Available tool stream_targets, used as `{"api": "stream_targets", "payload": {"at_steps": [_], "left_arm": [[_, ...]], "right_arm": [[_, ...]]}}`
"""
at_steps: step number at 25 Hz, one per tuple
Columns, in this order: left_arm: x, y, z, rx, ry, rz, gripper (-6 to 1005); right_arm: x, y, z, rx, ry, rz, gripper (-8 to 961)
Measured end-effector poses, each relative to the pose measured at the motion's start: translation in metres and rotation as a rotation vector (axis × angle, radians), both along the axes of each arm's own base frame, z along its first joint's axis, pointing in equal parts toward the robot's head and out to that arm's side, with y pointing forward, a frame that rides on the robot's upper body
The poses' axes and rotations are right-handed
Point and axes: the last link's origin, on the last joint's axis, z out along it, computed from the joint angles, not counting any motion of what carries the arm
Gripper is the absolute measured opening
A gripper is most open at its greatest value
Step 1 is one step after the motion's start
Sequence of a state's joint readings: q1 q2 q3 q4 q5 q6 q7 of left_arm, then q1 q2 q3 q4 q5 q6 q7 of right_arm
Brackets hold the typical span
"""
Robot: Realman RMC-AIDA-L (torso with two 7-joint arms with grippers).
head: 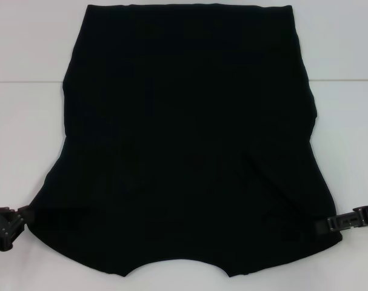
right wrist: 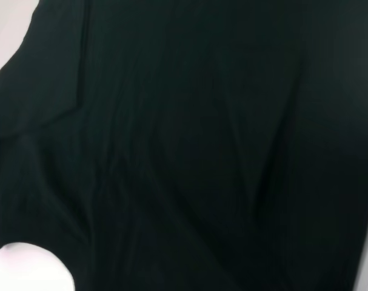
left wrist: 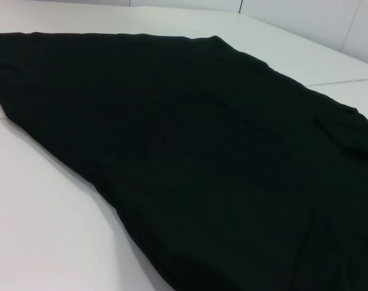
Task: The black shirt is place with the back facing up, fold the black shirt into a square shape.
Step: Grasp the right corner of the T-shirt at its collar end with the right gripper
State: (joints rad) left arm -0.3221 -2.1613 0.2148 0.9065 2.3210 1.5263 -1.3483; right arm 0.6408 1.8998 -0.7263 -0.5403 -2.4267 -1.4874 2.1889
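The black shirt (head: 190,139) lies spread flat on the white table (head: 26,121), its curved neckline edge nearest me. My left gripper (head: 23,213) sits at the shirt's near left corner, where the fabric is drawn to a point between its fingers, shut on it. At the near right corner, my right gripper (head: 322,225) overlaps the shirt's edge and is shut on the cloth. In the left wrist view the black shirt (left wrist: 202,157) stretches away over the table. Wrinkled cloth of the black shirt (right wrist: 190,145) nearly fills the right wrist view. Neither wrist view shows fingers.
A seam (head: 26,80) crosses the white table behind the shirt's middle. Bare table surface (head: 347,121) shows on both sides of the shirt and along the near edge.
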Motion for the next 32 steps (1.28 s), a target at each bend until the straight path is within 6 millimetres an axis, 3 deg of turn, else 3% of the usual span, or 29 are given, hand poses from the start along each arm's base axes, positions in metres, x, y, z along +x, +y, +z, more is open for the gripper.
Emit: {"api": "stream_targets", "payload": {"at_steps": [9,22,28,32], "left_arm": [[-0.001,0.0,0.001,0.004,0.005,0.003,16],[-0.001,0.001,0.001,0.005,0.006,0.002,15],[-0.001,0.001,0.001,0.009,0.003,0.001,16],[0.0,0.001,0.001,0.013,-0.001,-0.001,16]], "right_arm": [[-0.013,0.004,-0.009,-0.029,0.018,0.023,850],[-0.015,0.007,-0.011,-0.018,0.012,0.033,680],[-0.01,0.004,-0.012,-0.028,-0.009,0.024,429],[-0.008,0.002,-0.012,-0.027,-0.008,0.017,332]]}}
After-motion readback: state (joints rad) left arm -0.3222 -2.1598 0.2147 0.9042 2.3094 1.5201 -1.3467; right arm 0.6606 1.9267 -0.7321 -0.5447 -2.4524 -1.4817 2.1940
